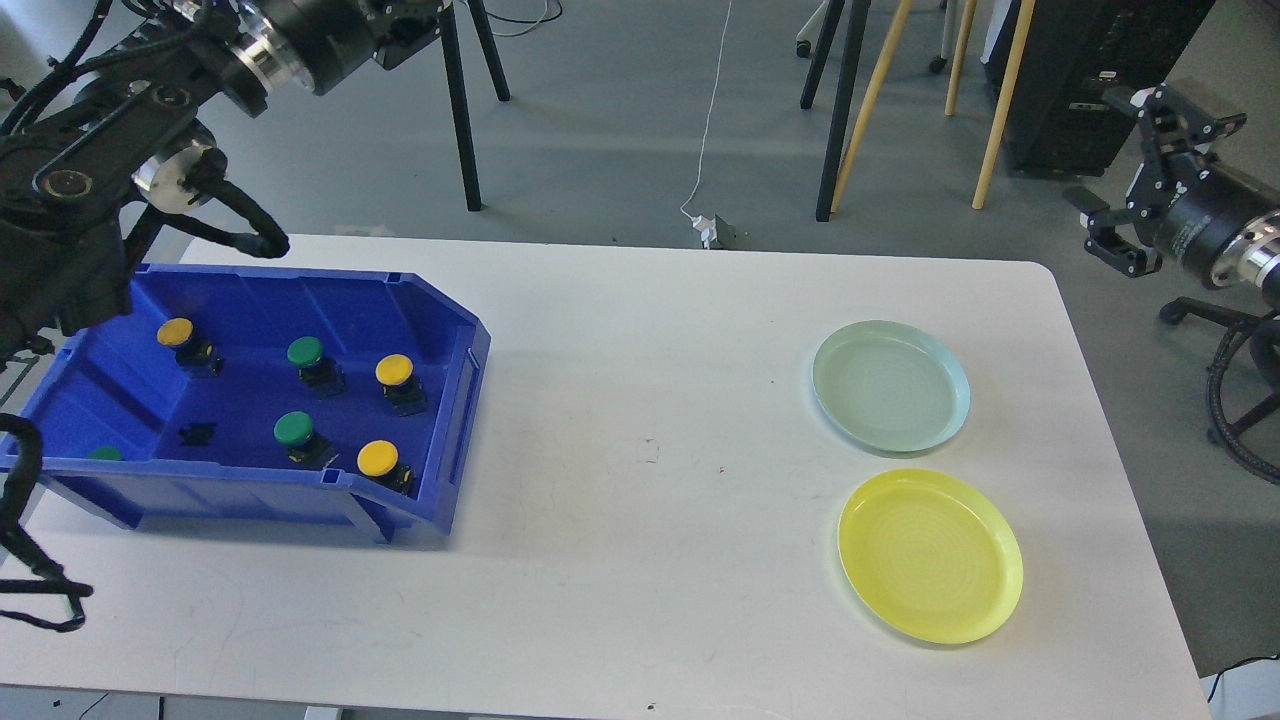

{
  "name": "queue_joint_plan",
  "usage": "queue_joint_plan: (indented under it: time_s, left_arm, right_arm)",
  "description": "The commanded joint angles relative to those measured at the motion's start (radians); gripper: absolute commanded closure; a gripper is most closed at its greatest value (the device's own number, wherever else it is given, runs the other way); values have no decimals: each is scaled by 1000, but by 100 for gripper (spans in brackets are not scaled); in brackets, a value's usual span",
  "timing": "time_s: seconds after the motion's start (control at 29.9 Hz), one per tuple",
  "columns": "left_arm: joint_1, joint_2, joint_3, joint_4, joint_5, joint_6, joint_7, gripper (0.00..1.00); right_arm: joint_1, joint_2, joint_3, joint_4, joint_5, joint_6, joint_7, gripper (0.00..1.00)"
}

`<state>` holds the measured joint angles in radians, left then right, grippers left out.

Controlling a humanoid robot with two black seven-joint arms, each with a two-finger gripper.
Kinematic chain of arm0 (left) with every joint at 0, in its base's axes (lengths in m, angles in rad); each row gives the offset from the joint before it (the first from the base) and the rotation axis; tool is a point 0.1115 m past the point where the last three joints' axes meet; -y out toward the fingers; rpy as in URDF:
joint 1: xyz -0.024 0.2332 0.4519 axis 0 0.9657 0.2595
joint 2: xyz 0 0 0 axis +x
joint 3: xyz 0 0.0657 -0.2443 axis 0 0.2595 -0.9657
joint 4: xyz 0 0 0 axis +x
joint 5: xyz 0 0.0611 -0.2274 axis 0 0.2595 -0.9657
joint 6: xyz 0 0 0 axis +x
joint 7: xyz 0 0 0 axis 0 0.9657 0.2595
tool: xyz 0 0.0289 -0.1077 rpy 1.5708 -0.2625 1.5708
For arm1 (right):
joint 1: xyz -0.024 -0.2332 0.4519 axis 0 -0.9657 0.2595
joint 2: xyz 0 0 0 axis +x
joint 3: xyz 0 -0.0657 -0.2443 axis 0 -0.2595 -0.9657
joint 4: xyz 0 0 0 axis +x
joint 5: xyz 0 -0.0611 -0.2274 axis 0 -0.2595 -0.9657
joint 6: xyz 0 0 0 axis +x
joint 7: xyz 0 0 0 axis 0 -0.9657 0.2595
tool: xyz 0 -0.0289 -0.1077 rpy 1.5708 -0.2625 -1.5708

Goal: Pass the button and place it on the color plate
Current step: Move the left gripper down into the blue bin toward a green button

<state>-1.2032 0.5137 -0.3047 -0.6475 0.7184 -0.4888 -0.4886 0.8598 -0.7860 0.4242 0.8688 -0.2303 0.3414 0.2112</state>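
A blue bin (455, 440) on the left of the white table holds several buttons: yellow ones (176, 332) (394, 369) (378, 457) and green ones (305, 351) (293, 428). Another green one (104, 453) peeks over the front wall. A pale green plate (890, 385) and a yellow plate (930, 555) lie empty on the right. My left arm reaches up past the bin's far left; its gripper end (408, 22) is dark at the top edge, its fingers not distinguishable. My right gripper (1128, 170) hangs open and empty off the table's far right corner.
A small black piece (197, 434) lies on the bin floor. Chair and easel legs (840, 110) stand on the floor behind the table, with a white cable (708, 225) and a black cabinet (1085, 80).
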Motion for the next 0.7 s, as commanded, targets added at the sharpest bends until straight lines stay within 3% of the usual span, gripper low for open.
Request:
queue_joint_plan:
  time_s: [0.0, 0.27, 0.37, 0.5, 0.67]
  left_arm:
    - [1, 112, 30, -95, 247, 0, 0, 2]
    - [68, 363, 84, -404, 606, 0, 0, 2]
    - [91, 434, 127, -468, 755, 0, 0, 2]
    - [123, 456, 165, -446, 952, 0, 0, 2]
    - [159, 410, 171, -276, 1044, 0, 0, 1]
  right_arm:
    - [-2, 10, -7, -11, -56, 1, -1, 1]
    - [-1, 57, -10, -56, -63, 1, -10, 1]
    - [2, 65, -10, -63, -63, 1, -12, 1]
    - [2, 67, -10, -63, -63, -2, -10, 1]
    - [-1, 67, -12, -63, -63, -5, -12, 1]
